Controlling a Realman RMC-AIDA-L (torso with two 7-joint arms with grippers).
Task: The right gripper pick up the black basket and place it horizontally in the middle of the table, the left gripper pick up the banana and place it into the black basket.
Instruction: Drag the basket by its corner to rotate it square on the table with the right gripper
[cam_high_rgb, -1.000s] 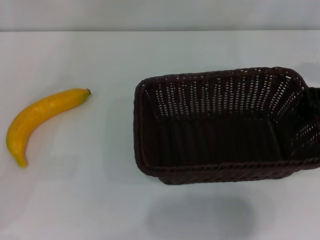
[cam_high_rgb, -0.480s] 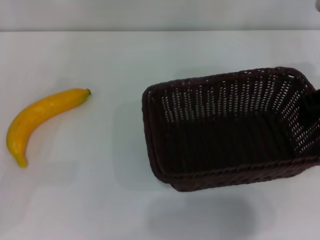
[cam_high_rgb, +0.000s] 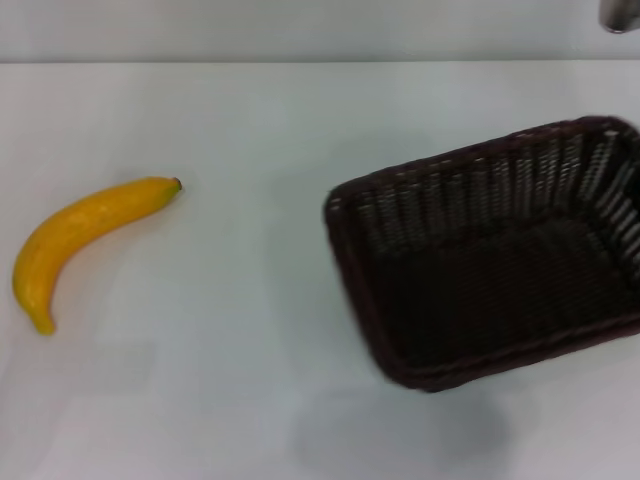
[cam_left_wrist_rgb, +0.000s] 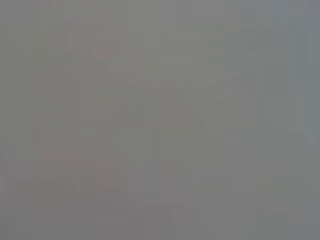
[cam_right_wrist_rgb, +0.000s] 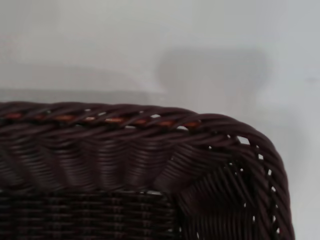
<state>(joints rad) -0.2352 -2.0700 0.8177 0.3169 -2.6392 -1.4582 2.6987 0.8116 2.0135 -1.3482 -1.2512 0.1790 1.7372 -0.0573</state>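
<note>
Over at 3 o'clock on the bench (cam_high_rgb: 250, 120): the black basket (cam_high_rgb: 357, 285), cut off by the view's edge, mouth up and empty. Sits skewed, long axis running roughly 8 to 2 o'clock rather than square across at 9 to 3. Looks tipped as well, far rim higher, though whether lifted or resting cannot be told.

From the right wrist view, only a braided corner of the rim (cam_right_wrist_rgb: 125, 125) up close, with bare bench (cam_right_wrist_rgb: 100, 40) beyond. No sight of the right gripper itself in any view, so whether the fingers are gripping that rim, closed or spread cannot be told. Just a silver-grey stub (cam_high_rgb: 618, 14) at the 1 o'clock corner of the head view, possibly part of that arm.

At 9 o'clock: the banana (cam_high_rgb: 85, 235), flat on the bench, well apart from the basket. Long axis about 7 to 1 o'clock, dark tip at the 1 o'clock end, pointing loosely towards the basket.

Nothing of the left gripper either; blank grey from its wrist camera, fingers' state unknown.

Judged from this: basket not yet placed. Needs squaring to 9–3 and bringing in towards centre. Banana untouched, on the left arm's side, best taken across its short width.
</note>
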